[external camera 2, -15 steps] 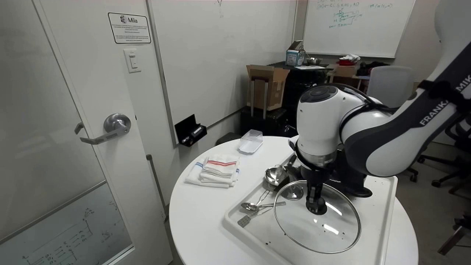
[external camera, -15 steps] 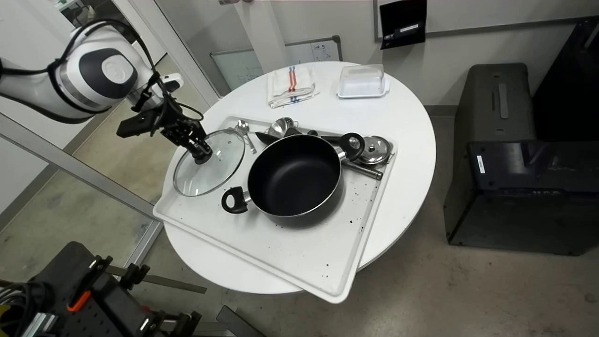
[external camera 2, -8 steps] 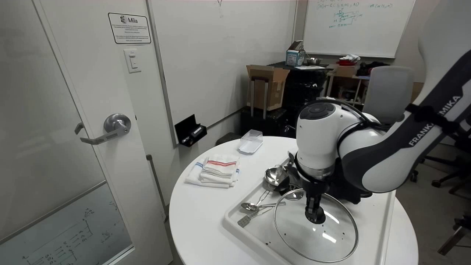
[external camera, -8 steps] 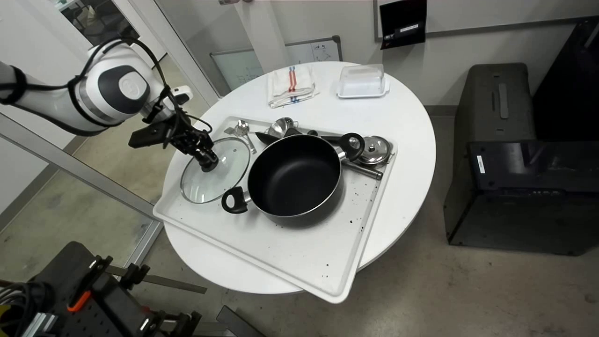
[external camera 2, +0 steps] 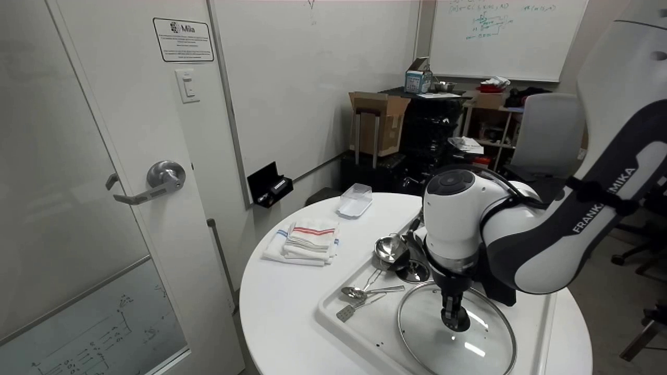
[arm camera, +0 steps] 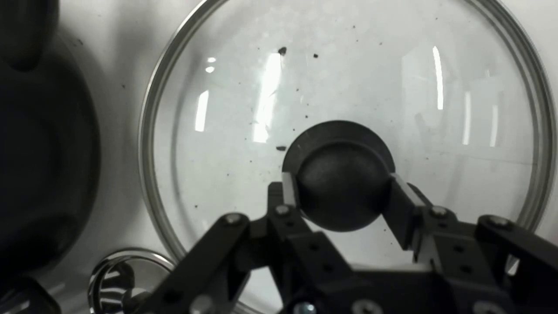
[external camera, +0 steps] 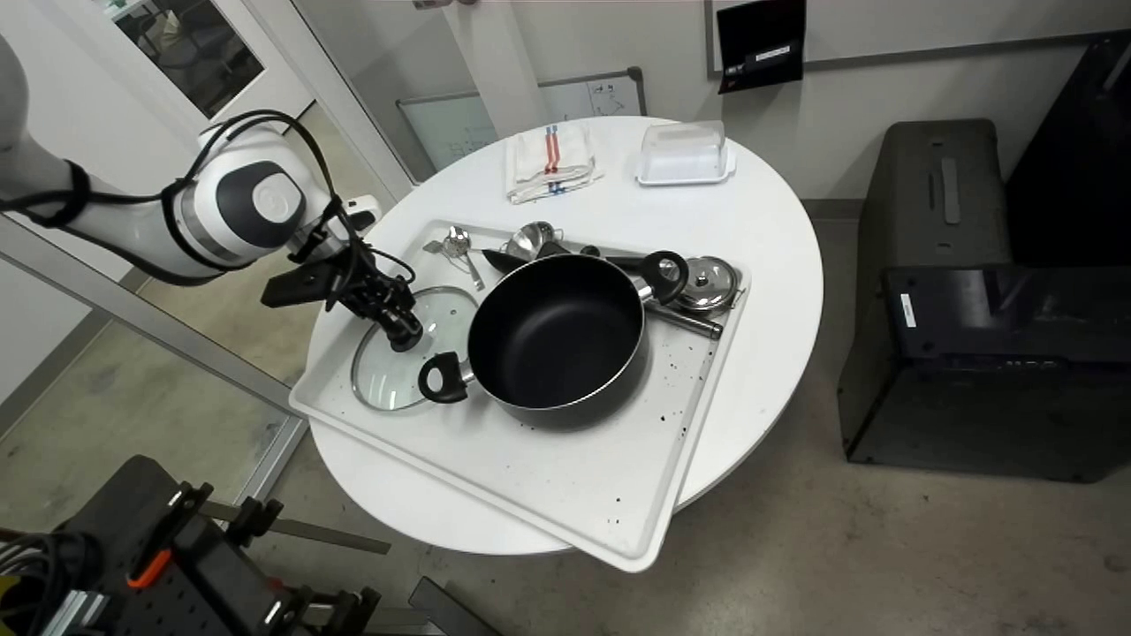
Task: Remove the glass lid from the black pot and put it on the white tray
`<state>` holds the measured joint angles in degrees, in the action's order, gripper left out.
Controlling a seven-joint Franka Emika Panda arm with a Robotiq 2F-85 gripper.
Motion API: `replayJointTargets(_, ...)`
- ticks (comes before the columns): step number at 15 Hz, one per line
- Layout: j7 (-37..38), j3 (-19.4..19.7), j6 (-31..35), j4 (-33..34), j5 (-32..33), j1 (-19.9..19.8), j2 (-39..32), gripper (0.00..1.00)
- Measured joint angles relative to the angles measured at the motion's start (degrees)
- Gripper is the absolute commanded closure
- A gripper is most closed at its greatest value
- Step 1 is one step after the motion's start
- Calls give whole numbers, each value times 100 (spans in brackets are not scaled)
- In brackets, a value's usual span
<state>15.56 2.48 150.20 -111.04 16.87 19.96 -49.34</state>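
The gripper is shut on the dark knob of the glass lid, with a finger on each side of the knob in the wrist view. The lid lies level, low over the white tray, beside the black pot. I cannot tell whether its rim touches the tray. In an exterior view the pot's side handle overlaps the lid's edge. The lid also shows in the other views. The pot is uncovered, with a black inside; its dark side shows in the wrist view.
Metal utensils, a small metal pot and a small metal lid lie along one side of the tray. Folded towels and a small clear-covered white dish stand on the round white table.
The gripper has moved down with the lid, closer to the tray and to the pot. The lid's edge is now partly behind the pot's handle in an exterior view.
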Motion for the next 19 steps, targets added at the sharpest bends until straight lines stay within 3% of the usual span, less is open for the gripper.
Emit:
replayJointTargets(3,-16,-3,0,23,-18,-1,-13,75)
replayJointTargets(4,-16,-7,0,26,-25,-1,-13,28)
replayJointTargets(9,-16,-10,-5,32,-37,-5,-13,0)
replayJointTargets(19,-20,-1,-9,65,-44,-75,22,0)
